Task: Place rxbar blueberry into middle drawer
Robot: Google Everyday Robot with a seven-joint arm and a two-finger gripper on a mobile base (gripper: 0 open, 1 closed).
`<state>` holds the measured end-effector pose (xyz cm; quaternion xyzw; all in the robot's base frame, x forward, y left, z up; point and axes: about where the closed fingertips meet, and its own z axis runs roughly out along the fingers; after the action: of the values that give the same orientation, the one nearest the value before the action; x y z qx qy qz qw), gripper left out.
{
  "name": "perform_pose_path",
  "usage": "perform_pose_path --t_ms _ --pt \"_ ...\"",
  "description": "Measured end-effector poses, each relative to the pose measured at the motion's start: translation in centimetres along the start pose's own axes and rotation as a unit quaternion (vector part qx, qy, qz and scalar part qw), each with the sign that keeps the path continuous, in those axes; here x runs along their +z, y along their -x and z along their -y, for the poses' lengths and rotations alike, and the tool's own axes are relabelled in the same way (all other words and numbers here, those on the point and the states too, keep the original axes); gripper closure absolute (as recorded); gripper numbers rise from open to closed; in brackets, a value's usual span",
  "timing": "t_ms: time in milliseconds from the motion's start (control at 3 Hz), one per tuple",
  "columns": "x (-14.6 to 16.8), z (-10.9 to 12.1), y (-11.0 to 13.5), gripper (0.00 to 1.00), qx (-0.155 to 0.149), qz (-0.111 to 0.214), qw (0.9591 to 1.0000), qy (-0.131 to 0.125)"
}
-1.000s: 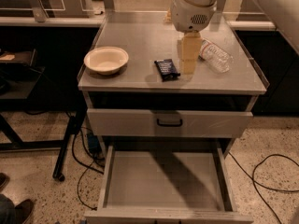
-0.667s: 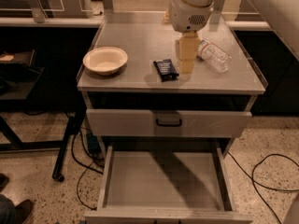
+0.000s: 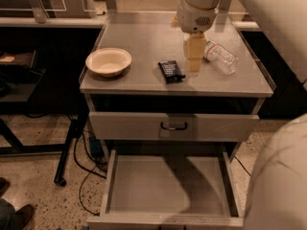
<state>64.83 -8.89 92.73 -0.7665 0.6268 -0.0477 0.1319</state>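
The rxbar blueberry (image 3: 171, 71), a dark flat bar with white print, lies on the grey cabinet top (image 3: 144, 37) near its front edge. My gripper (image 3: 194, 60) hangs down from the white wrist just right of the bar, tips well above the top, between the bar and a bottle. It holds nothing that I can see. The middle drawer (image 3: 168, 188) is pulled out below, with a bare grey floor and nothing in it.
A cream bowl (image 3: 108, 61) sits at the left of the cabinet top. A clear plastic water bottle (image 3: 221, 57) lies right of the gripper. A shut drawer front with a dark loop handle (image 3: 173, 126) is above the open drawer. White arm parts (image 3: 280, 176) fill the right side. Cables lie on the floor at left.
The gripper stays beside the bar, almost unmoved. A large white part of the arm has come into view at the lower right. The bar, bowl and bottle have not moved.
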Motion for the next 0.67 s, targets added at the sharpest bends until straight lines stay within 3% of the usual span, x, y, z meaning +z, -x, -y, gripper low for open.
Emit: perform_pose_path --t_ms 333,667 --pt "1.2 1.4 -1.2 0.0 0.002 -0.006 1.0 0.007" --pt "4.2 4.2 -2.2 0.0 0.0 -0.005 1.0 0.009"
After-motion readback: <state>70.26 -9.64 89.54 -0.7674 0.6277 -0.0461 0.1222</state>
